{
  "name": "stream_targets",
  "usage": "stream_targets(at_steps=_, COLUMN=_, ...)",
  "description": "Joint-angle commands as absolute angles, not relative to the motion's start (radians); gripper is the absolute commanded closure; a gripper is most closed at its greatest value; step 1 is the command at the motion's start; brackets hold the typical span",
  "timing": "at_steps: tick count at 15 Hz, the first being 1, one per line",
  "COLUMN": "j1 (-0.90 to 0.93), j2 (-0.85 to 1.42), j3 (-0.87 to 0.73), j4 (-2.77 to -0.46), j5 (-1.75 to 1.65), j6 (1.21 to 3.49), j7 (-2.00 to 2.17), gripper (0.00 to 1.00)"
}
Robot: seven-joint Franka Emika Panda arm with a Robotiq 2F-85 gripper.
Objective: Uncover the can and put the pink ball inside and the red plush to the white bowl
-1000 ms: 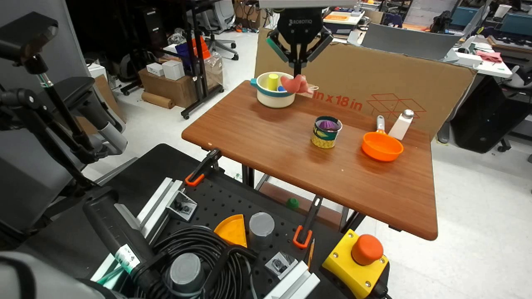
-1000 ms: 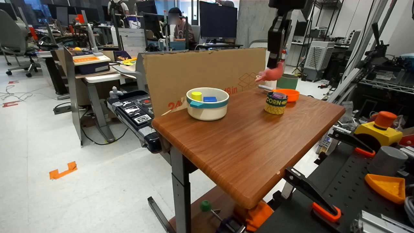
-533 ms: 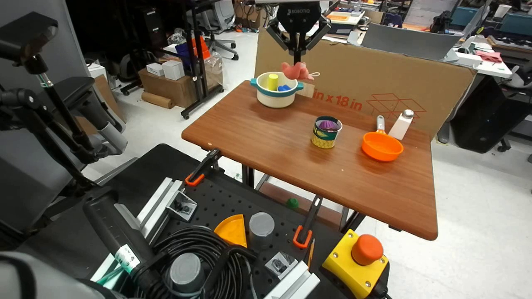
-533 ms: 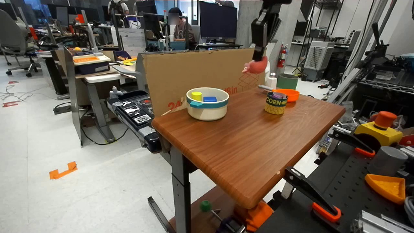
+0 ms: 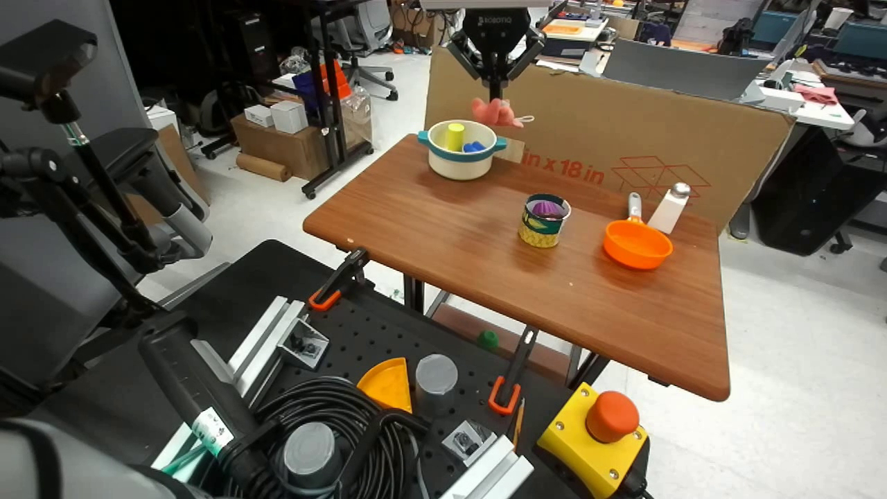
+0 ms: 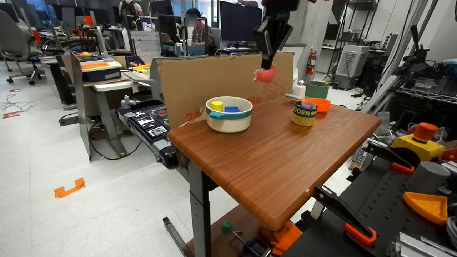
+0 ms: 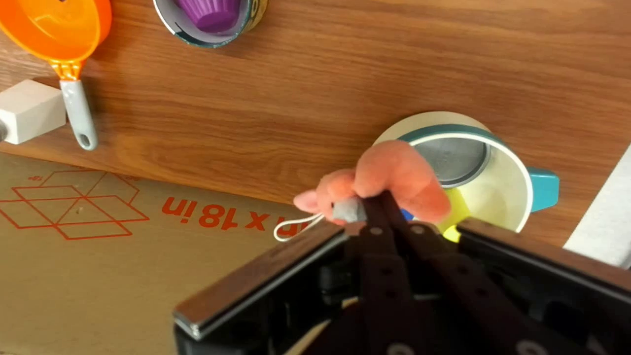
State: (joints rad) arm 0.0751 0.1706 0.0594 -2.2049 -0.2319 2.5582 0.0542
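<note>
The table (image 5: 423, 222) spreads below the gripper (image 5: 495, 95), whose jaws are drawn close together. Near it and lower stands the bowl (image 5: 459, 168). The pan (image 5: 637, 247) lies well apart from it; the can (image 5: 538, 234), open-topped, stands nearer the gripper. The plush (image 7: 402, 180) hangs pinched in the jaws, clear of the bowl.

Both exterior views look down across the same wooden table (image 5: 429, 232) toward a cardboard panel (image 6: 221, 76); the wrist view, much nearer, faces steeply downward.
</note>
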Motion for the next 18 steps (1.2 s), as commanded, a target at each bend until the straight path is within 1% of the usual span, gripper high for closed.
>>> stream_targets(at_steps=1, j1=0.104, j2=0.227, j3=0.040, j4=-2.139, j5=-0.282, j6=2.547, j7=0.131, gripper=1.00)
stream_targets(at_steps=4, j1=0.113, j2=0.241, j3=0.040, j4=-2.128, j5=-0.287, j6=2.551, j7=0.148, gripper=1.00)
stream_targets(at_steps=10, j1=0.085, j2=0.219, j3=0.090, j4=-2.178, j5=-0.124, j6=2.610, j7=0.024, gripper=1.00)
stream_targets(at_steps=14, j1=0.089, j2=0.221, j3=0.094, j4=-2.180, j5=-0.073, j6=2.611, j7=-0.008, gripper=1.00)
stream_targets(at_steps=15, j1=0.091, j2=0.221, j3=0.092, j4=-2.181, j5=-0.076, j6=2.615, j7=-0.008, gripper=0.91)
stream_targets(at_steps=16, j1=0.091, j2=0.221, j3=0.091, j4=-2.180, j5=-0.079, j6=2.605, j7=-0.007, gripper=0.73)
stream_targets(at_steps=17, j1=0.093, j2=0.220, j3=0.089, j4=-2.176, j5=-0.083, j6=2.596, j7=0.000, gripper=0.68)
stream_targets(at_steps=18, j1=0.093, j2=0.219, j3=0.088, j4=-2.175, j5=-0.085, j6=2.589, j7=-0.001, gripper=0.60)
